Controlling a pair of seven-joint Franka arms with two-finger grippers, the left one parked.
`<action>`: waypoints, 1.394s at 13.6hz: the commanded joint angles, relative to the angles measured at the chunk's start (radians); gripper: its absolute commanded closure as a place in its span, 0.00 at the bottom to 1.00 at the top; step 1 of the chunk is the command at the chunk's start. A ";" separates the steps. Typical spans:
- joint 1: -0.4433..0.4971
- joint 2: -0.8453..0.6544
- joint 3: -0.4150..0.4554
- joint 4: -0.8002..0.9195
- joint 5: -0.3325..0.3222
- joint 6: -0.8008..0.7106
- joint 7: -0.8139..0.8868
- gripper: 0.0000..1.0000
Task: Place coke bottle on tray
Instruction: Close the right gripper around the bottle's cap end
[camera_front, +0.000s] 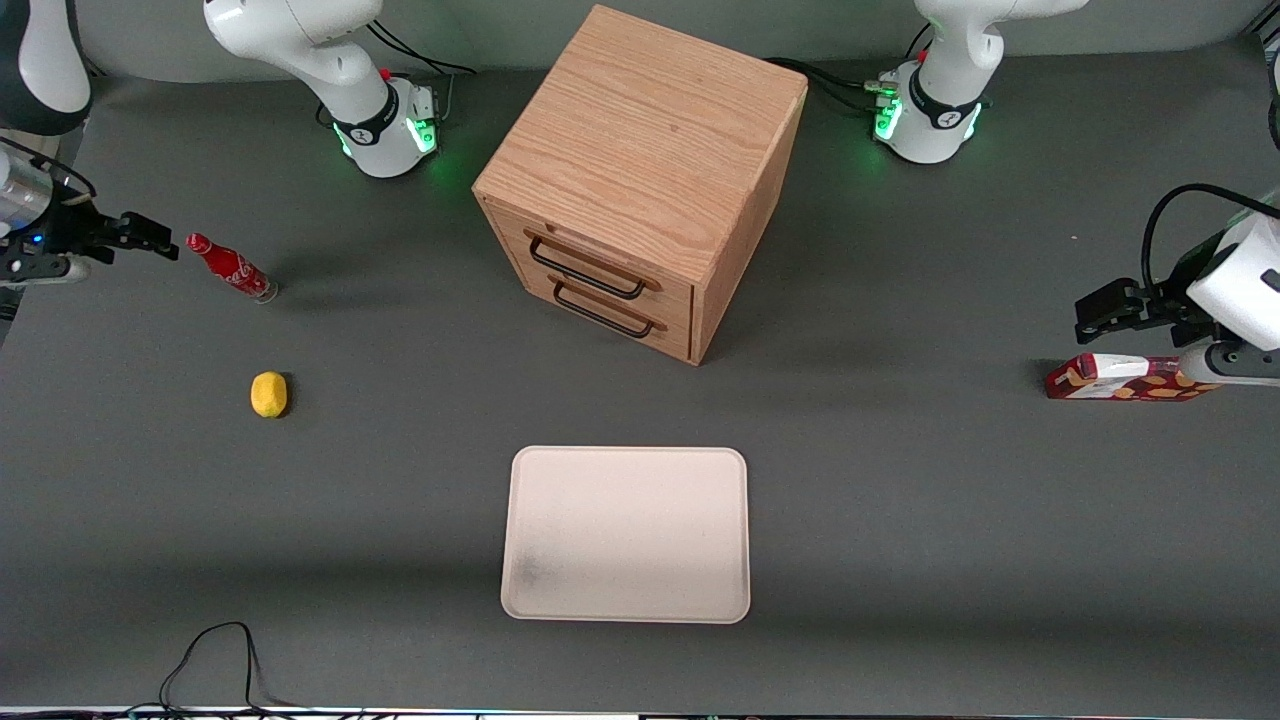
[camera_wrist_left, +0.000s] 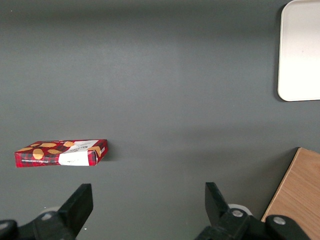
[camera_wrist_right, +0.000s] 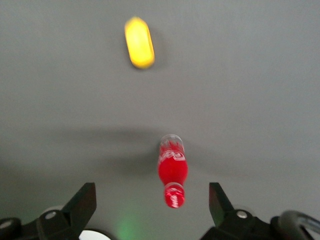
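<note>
The coke bottle (camera_front: 231, 267) is small and red with white script; it stands on the grey table toward the working arm's end. My right gripper (camera_front: 150, 236) hovers just beside its cap, farther toward that end of the table, not touching it. In the right wrist view the coke bottle (camera_wrist_right: 172, 167) lies below the gripper (camera_wrist_right: 152, 192), whose fingers stand wide apart with nothing held. The cream tray (camera_front: 628, 470) lies flat near the front camera, mid-table, with nothing on it. A corner of the tray (camera_wrist_left: 300, 55) also shows in the left wrist view.
A yellow lemon (camera_front: 268, 394) sits nearer the front camera than the bottle; the right wrist view shows the lemon (camera_wrist_right: 139, 42) too. A wooden drawer cabinet (camera_front: 640, 180) stands mid-table, farther from the camera than the tray. A red patterned carton (camera_front: 1120, 380) lies toward the parked arm's end.
</note>
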 joint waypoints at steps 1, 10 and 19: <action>0.005 -0.096 -0.100 -0.175 -0.100 0.148 -0.020 0.00; 0.005 -0.009 -0.156 -0.253 -0.117 0.270 -0.020 0.02; 0.010 0.008 -0.202 -0.251 -0.155 0.270 -0.022 0.65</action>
